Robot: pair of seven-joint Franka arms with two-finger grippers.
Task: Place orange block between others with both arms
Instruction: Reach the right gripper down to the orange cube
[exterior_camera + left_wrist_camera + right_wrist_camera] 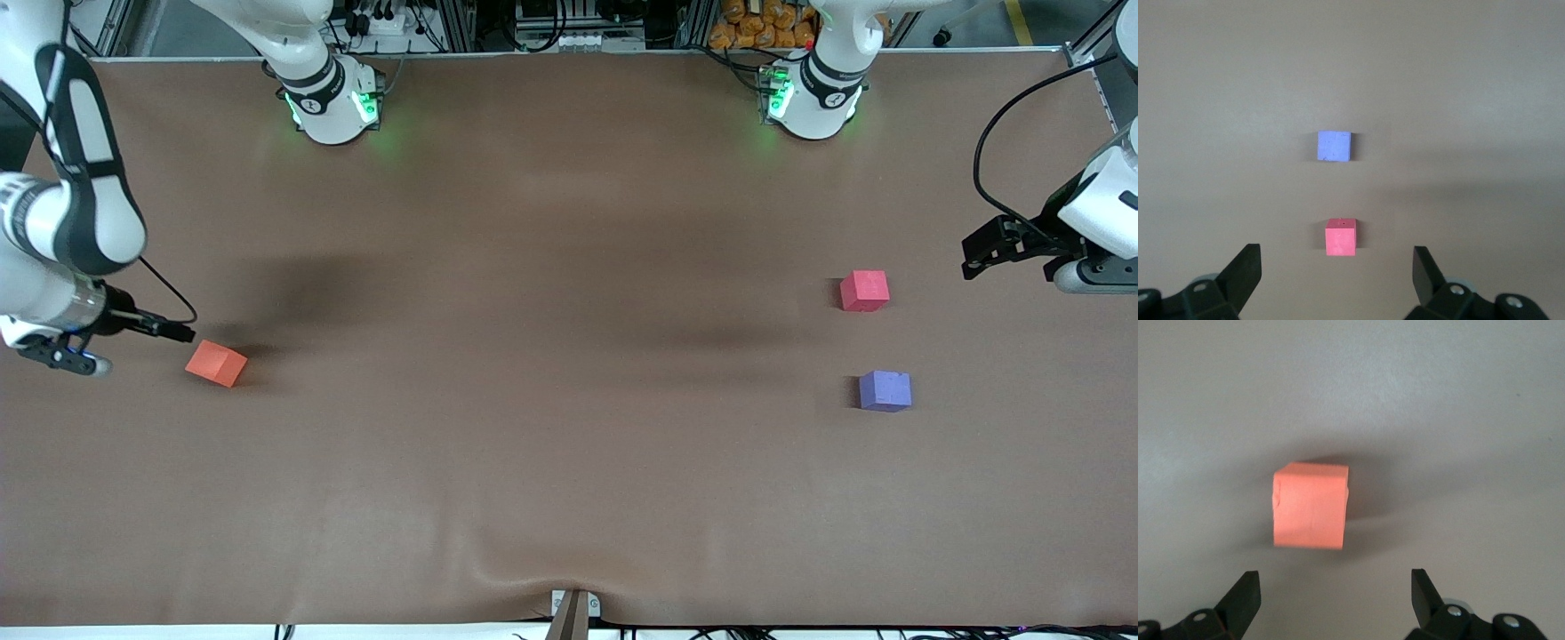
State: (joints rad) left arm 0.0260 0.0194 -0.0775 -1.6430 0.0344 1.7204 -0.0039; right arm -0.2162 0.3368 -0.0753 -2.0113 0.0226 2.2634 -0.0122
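The orange block [216,363] [1310,507] lies on the brown table [551,356] toward the right arm's end. My right gripper [67,358] [1336,583] hangs low beside it, open and empty, with the block just ahead of its fingertips. Toward the left arm's end sit the others: a pinkish-red cube [864,291] [1340,237] and a purple cube [885,391] [1334,145] nearer the front camera, with a gap of about one cube's width between them. My left gripper [1080,271] [1337,260] hovers over the table's end beside the pinkish-red cube, open and empty.
Both arm bases [333,102] [809,102] glow green along the table's edge farthest from the front camera. A small bracket [573,609] sits at the near edge, where the table cover wrinkles. A black cable [987,160] loops by the left arm.
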